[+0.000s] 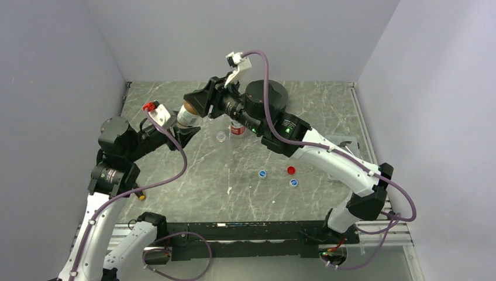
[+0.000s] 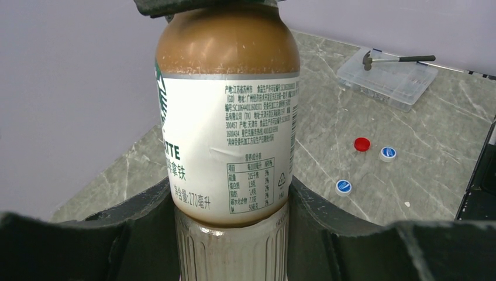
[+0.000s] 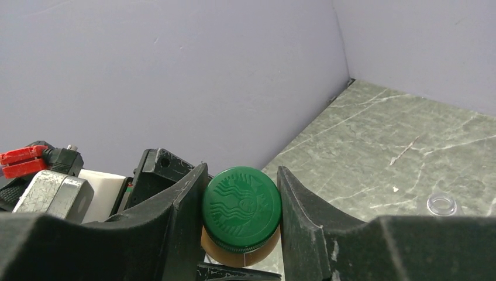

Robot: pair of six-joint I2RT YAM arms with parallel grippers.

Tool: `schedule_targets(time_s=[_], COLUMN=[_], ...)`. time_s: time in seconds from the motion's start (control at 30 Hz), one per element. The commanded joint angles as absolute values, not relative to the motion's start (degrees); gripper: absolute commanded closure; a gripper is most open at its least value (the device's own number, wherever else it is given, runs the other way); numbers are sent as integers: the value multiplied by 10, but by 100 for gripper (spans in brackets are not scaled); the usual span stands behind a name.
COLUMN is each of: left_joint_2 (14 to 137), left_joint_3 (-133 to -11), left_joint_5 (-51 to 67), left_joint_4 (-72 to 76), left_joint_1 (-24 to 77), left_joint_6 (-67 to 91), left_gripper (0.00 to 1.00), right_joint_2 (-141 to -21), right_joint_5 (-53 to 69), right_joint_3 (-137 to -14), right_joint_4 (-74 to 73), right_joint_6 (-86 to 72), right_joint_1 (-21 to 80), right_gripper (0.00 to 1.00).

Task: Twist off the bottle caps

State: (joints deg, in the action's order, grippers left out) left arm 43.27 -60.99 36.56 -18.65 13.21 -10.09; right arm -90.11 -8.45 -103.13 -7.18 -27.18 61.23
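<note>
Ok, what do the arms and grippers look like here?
The left arm and right arm have white lower links, black joints and a mauve cable along each. Left gripper and right gripper have chunky matte-black fingers. White wrist camera mounts; the left's carries a red clip.

A robotics lab test cell: plain lilac-grey panel walls (image 1: 245, 35) box in a grey-green marble-patterned tabletop (image 1: 199, 181). Two white-and-black robot arms (image 1: 333, 155) stand bolted to a silver aluminium frame rail (image 1: 374, 233) at its near edge, trailing loose purple cables (image 1: 267, 76). A small hammer (image 2: 403, 58) lies on a clear plastic parts box (image 2: 386, 82).
</note>
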Motion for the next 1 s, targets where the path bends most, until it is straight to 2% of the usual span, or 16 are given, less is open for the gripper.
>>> schedule_targets(time_s=[0.0, 0.1, 0.33, 0.43, 0.53, 0.57, 0.67, 0.7, 0.77, 0.8, 0.97], left_joint_2=[430, 429, 446, 455, 455, 454, 452, 451, 450, 450, 440], left_joint_3=[-618, -623, -636, -643, -648, -651, -659, -658, -658, -657, -637], left_joint_5=[395, 471, 707, 732, 723, 712, 666, 642, 583, 551, 429], left_joint_4=[-159, -148, -62, -46, -66, -80, -126, -135, -153, -158, -152], left_joint_1=[133, 133, 133, 133, 133, 133, 133, 133, 133, 133, 133], left_joint_6=[-58, -23, 142, 175, 146, 132, 77, 63, 28, 12, -93], left_gripper=[100, 100, 100, 100, 100, 100, 100, 100, 100, 100, 100], right_joint_2=[-884, -864, -845, -849, -852, -852, -836, -829, -811, -799, -808], right_joint_5=[-49, 57, 410, 479, 478, 457, 321, 251, 133, 72, -92], right_joint_3=[-1039, -1019, -997, -990, -1001, -1009, -1017, -1015, -995, -979, -997], right_joint_4=[-17, 28, 104, 132, 103, 80, 21, 8, 3, 13, -21], right_joint_6=[-250, -211, -207, -230, -220, -209, -182, -179, -179, -181, -185], right_joint_1=[612, 610, 579, 570, 569, 569, 570, 573, 582, 588, 633], right_gripper=[100, 100, 100, 100, 100, 89, 28, 18, 4, 1, 0])
